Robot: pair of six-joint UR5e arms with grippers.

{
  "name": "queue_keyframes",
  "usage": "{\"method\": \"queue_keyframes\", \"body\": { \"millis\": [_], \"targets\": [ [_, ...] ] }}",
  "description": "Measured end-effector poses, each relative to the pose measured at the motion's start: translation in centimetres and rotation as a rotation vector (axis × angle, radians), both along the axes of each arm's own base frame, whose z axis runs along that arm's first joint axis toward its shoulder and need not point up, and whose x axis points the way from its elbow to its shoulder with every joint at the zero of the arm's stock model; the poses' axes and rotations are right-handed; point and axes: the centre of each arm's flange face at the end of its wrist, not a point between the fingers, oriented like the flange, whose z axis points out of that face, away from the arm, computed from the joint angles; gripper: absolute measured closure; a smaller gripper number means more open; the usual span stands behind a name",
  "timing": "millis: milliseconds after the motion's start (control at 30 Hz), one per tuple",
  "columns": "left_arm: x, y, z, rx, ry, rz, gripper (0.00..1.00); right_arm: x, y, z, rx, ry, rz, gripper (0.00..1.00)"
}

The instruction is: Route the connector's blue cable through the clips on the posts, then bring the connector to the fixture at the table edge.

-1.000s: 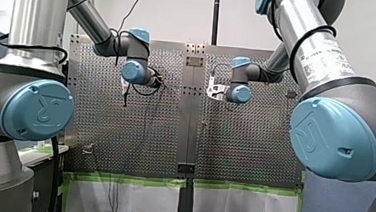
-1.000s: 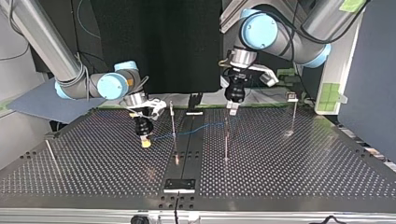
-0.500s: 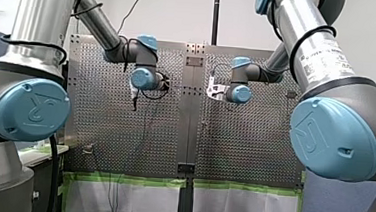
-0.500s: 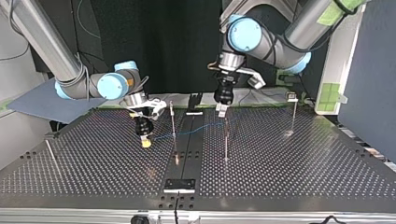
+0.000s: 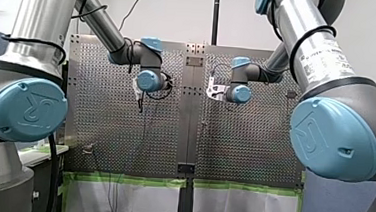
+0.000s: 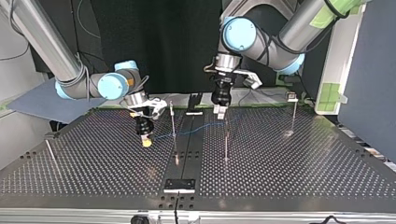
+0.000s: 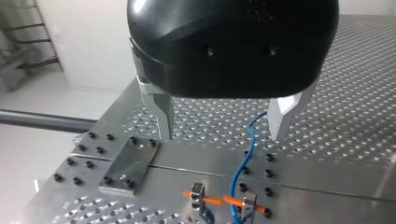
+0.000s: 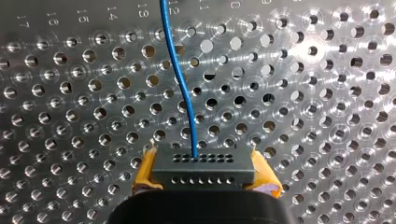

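Observation:
My right gripper, at the top view's left, hangs well above the table, its yellow pads shut on the dark grey connector. The blue cable leaves the connector and runs across the table past a thin post toward a second post. My left gripper, black with metal fingers, hangs open over the cable's far end, near the table's middle strip. In the left wrist view the cable lies ahead of the open gripper, beside two small clips on an orange bar.
Another post stands at the top view's right and a leaning rod at its left. A black bracket sits at the far edge and a dark plate at the near edge. A bolted metal plate lies near my left gripper.
My left arm has swung toward the top view's left, from beside the second post to above the cable near the middle strip. My right arm has stayed still with the connector.

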Motion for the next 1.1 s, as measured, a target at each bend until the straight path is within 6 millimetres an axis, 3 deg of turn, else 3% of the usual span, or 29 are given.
{"method": "queue_keyframes", "body": {
  "millis": [333, 800, 1100],
  "targets": [
    [0.3, 0.2, 0.2, -0.073, -0.001, 0.019, 0.00, 0.2, 0.2, -0.1, 0.005, 0.002, 0.004, 1.00],
    [-0.6, -0.2, -0.4, 0.054, 0.045, 0.116, 0.00, 0.2, 0.2, -0.1, 0.005, 0.003, 0.003, 1.00],
    [0.1, -2.2, -1.6, 0.138, 0.068, 0.155, 0.00, 0.1, 0.2, -0.1, 0.006, 0.003, 0.003, 1.00]
  ]
}}
